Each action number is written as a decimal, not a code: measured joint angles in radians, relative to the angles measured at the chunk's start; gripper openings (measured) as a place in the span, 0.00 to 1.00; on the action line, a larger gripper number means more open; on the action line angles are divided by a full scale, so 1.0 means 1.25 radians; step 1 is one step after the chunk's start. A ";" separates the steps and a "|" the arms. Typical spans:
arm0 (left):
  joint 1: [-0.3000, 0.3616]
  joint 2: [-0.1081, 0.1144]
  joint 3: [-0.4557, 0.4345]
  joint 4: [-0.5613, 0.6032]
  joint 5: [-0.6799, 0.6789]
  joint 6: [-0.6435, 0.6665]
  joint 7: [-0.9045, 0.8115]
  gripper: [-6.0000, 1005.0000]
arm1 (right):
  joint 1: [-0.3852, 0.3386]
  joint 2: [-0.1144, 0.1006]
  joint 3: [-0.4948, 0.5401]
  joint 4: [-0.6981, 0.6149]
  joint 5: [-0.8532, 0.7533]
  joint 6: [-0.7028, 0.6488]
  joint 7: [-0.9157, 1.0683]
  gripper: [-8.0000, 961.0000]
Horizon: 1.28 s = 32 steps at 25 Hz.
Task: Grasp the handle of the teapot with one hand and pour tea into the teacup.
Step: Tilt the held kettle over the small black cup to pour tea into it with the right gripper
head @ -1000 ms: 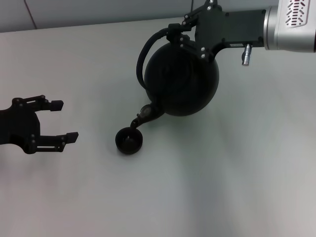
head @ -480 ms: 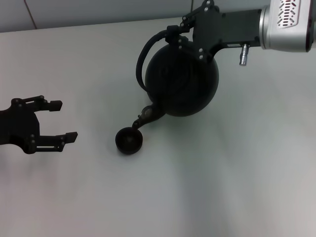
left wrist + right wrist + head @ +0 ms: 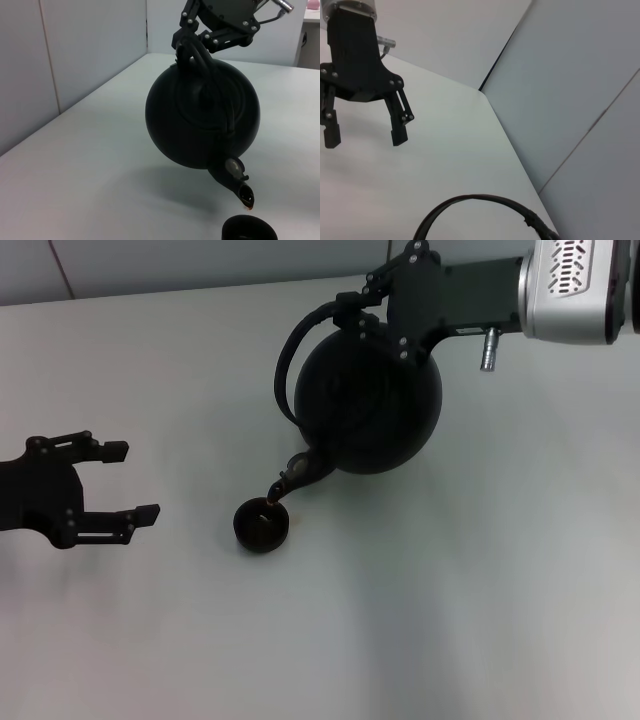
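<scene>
**Teapot tipped over the teacup, held by the right gripper**

The right gripper (image 3: 372, 312) has its fingers clamped on the handle (image 3: 292, 350) where the hoop meets the top of the teapot (image 3: 368, 405). The pot hangs in the air, tilted well over, so its handle arcs out to the side and its spout (image 3: 296, 476) points down toward the teacup (image 3: 262, 526). The spout tip sits just above the cup's far rim, and the left wrist view shows a reddish drop at the spout's mouth (image 3: 247, 200), right over the cup (image 3: 249, 228) on the tabletop (image 3: 450, 590).

The right arm (image 3: 575, 290) reaches in from the far right side, its silver forearm roughly level and the black wrist turned toward the pot.

The left gripper (image 3: 95, 495) hovers low at the left side, well apart from the cup, its fingers spread with nothing between them; the right wrist view shows the same open gripper (image 3: 365, 127) above the bare tabletop.

Against the picture of a second ago, the pot and the right wrist have shifted slightly, the spout tip now lies closer over the cup's rim, and the left gripper is in the same place
</scene>
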 joint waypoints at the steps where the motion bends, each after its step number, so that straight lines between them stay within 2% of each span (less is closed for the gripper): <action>1: 0.000 0.000 0.000 0.000 0.000 0.000 0.000 0.87 | 0.000 0.000 0.000 0.000 0.000 0.000 0.000 0.13; 32: 0.004 0.010 0.002 -0.006 -0.006 -0.003 0.001 0.87 | 0.020 -0.001 -0.040 -0.012 -0.010 0.005 0.003 0.12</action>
